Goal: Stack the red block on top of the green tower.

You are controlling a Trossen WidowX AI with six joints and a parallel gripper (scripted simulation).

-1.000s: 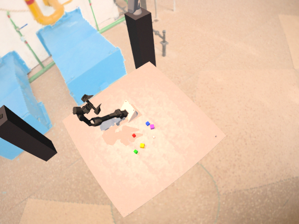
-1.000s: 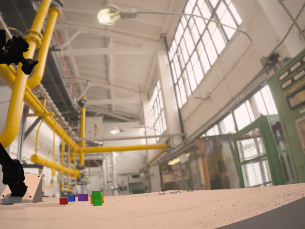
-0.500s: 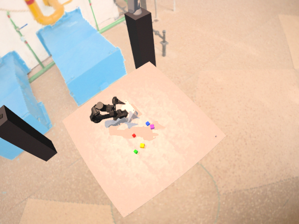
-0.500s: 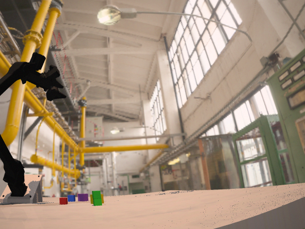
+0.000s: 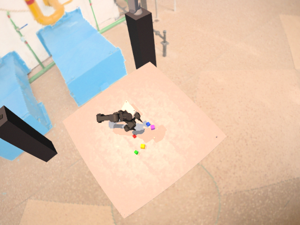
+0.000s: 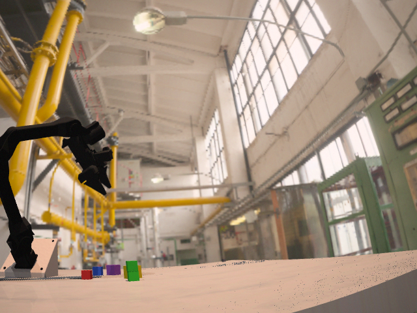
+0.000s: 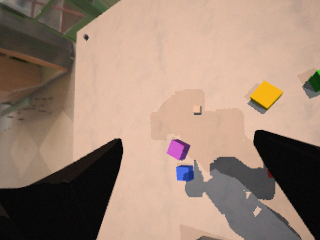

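Though barely visible at wrist cam: red block (image 6: 86, 274) apart from green tower (image 6: 132, 270); fingers wide, empty.

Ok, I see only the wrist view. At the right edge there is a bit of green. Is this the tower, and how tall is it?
Observer: Yes. The exterior view shows the green tower as two green blocks, one on the other, upright.
Operator: And the red block? I find almost nothing red.
Observer: In the top view the red block lies alone on the table, apart from the tower. In your view a finger covers most of it.
Operator: How high is the gripper?
Observer: In the exterior view the gripper hangs high above the blocks, open and empty.
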